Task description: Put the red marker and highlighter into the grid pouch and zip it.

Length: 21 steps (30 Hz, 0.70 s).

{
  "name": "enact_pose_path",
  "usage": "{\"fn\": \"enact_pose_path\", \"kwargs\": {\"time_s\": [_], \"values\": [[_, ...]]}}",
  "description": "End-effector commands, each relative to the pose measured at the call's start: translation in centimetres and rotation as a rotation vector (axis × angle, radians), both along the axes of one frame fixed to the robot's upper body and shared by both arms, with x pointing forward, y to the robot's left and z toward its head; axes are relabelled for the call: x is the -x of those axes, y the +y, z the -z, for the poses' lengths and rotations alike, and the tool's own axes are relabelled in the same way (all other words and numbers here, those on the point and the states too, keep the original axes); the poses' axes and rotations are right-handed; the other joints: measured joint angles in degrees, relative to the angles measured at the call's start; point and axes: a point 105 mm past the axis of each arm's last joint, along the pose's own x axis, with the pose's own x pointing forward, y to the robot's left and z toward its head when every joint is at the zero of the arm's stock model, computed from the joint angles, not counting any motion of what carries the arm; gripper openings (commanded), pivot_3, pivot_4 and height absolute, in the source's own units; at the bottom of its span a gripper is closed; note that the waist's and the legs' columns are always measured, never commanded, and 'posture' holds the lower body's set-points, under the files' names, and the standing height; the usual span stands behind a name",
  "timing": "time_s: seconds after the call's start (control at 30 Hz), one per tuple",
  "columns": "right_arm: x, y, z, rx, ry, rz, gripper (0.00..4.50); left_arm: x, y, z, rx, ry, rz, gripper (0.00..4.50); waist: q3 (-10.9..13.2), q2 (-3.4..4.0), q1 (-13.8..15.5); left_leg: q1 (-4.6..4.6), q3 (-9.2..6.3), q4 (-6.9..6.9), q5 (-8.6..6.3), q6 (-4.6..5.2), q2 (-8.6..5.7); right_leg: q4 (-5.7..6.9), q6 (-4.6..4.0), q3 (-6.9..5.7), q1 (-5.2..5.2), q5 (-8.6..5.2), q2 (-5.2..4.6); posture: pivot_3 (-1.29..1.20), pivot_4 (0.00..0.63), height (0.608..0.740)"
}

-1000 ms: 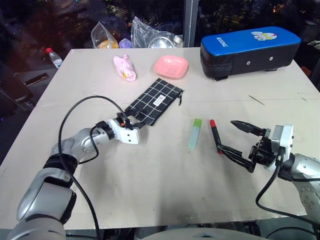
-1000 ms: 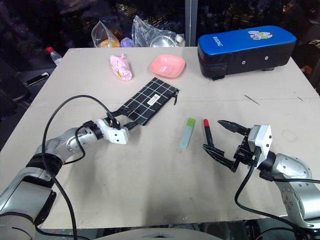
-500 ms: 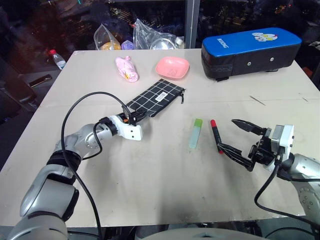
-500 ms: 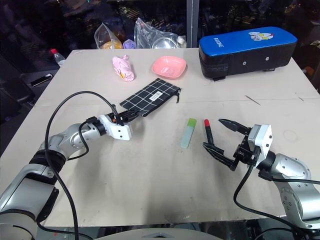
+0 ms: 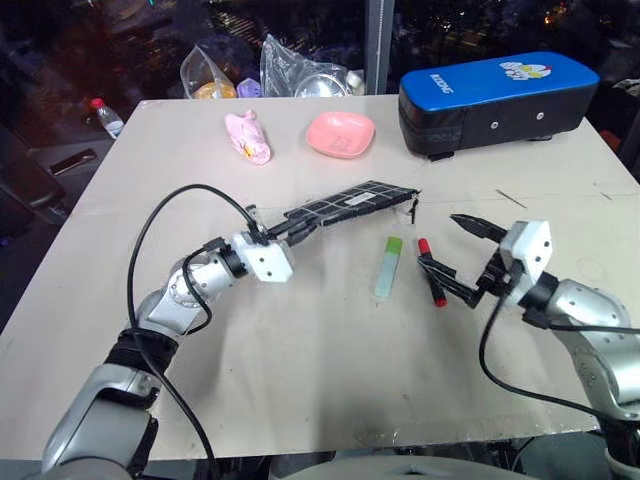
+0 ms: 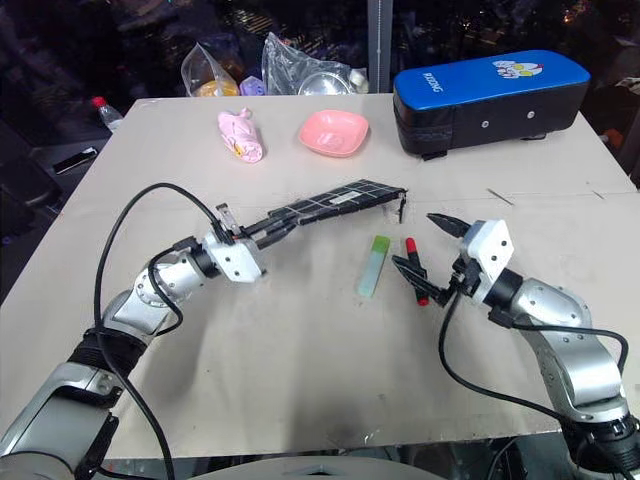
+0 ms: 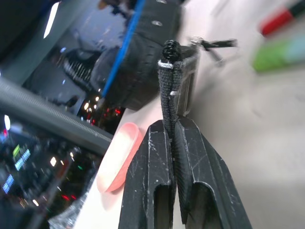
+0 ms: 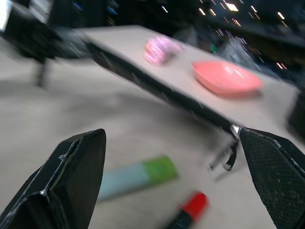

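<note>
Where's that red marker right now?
The red marker lies on the table, just right of the highlighter, between the open right gripper's fingers.

head pair – high, facing down over table (image 5: 300, 360) | wrist cams – close, low, both facing pouch (image 8: 157, 88)

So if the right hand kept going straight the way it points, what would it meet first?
Probably the grid pouch's zipper end, held off the table by the left hand. The red marker lies lower, between the right hand's open fingers; depth is uncertain.
</note>
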Motion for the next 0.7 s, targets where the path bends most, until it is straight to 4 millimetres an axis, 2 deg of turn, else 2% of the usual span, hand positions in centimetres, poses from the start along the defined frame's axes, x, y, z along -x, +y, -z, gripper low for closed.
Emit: {"fn": "enact_pose_path", "kwargs": {"time_s": [0.03,0.13,0.3,0.53,0.63,0.7], "values": [[-1.4,-0.8,-0.8,0.065,-0.041,0.094,4.5,0.9,-1.3,-1.8,0.137,0.089,0.076,0.08,0.0,0.0,-0.02,0.0,0.05,0.0,0.0,0.0,0.0,0.0,0.0,0.06,-0.02,0.0,0.01,0.0,0.15,0.74],[-3.0,-1.8,-1.1,0.094,-0.044,0.183,4.5,1.5,-1.9,-1.5,0.15,0.151,0.135,0.08,0.01,0.0,-0.15,0.0,0.03,0.0,0.0,0.0,0.02,0.0,-0.01,0.08,-0.02,0.0,0.08,0.0,0.15,0.74],[-4.6,-1.9,-1.6,0.047,-0.024,0.234,4.5,2.1,-2.2,-1.2,0.144,0.184,0.188,0.08,0.01,0.0,-0.17,0.01,0.08,0.0,0.01,0.01,0.12,0.01,-0.05,0.14,-0.05,0.02,0.22,0.0,0.15,0.74],[-5.4,-1.7,-0.9,0.157,-0.041,0.216,4.5,2.0,-2.3,-0.7,0.131,0.191,0.202,0.08,0.01,0.0,-0.1,0.01,0.14,-0.01,0.0,0.01,0.18,0.0,-0.1,0.19,-0.07,0.04,0.3,0.0,0.15,0.74],[-5.9,-1.6,-0.7,0.186,-0.045,0.22,3.65,2.1,-2.4,-0.4,0.12,0.194,0.214,0.0,0.01,0.01,-0.16,0.01,0.16,-0.01,0.0,0.01,0.18,0.0,-0.1,0.22,-0.08,0.04,0.3,0.0,0.15,0.74],[-6.3,-1.7,-0.5,0.199,-0.048,0.234,2.63,2.1,-2.4,-0.2,0.119,0.195,0.215,0.0,0.01,0.0,-0.19,0.01,0.18,-0.01,0.0,0.01,0.2,0.01,-0.11,0.24,-0.09,0.05,0.33,0.0,0.15,0.74]]}}
